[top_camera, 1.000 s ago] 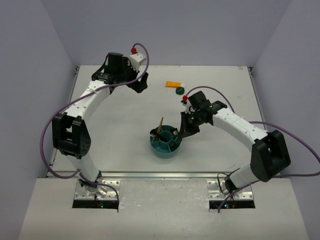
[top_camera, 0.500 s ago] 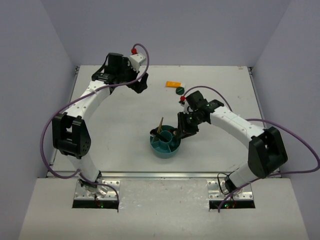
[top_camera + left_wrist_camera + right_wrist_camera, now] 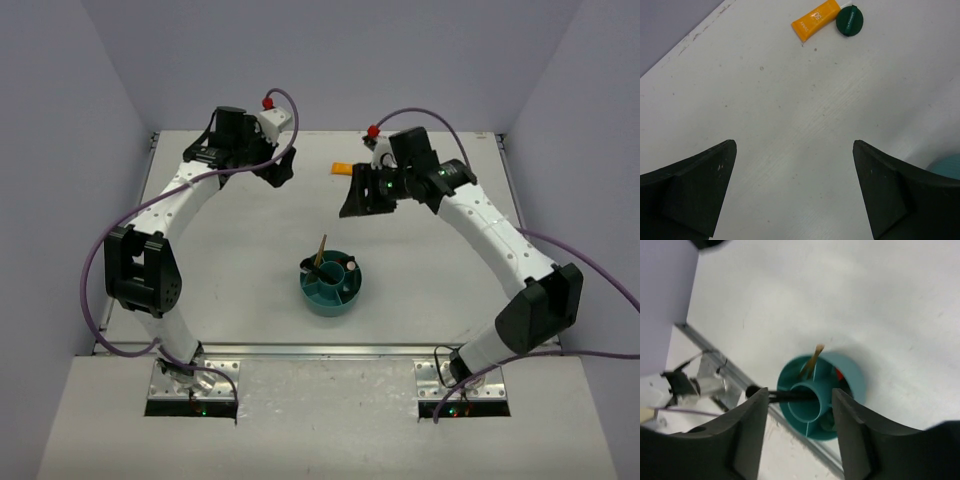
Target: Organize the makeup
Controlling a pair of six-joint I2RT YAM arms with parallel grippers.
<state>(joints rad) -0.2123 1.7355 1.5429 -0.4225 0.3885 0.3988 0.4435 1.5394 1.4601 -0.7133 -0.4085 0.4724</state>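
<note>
Near the open, empty right jaws, green compact [image 3: 850, 20] and orange packet [image 3: 815, 20] await pickup, likely by lowering; left jaws gape empty too.

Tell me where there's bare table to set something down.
Bare table stretches between the left arm and the teal bowl, and again between the bowl and the right arm. Crowded at the far middle: orange packet and green compact lie side by side, the right arm's jaws close by them.
</note>
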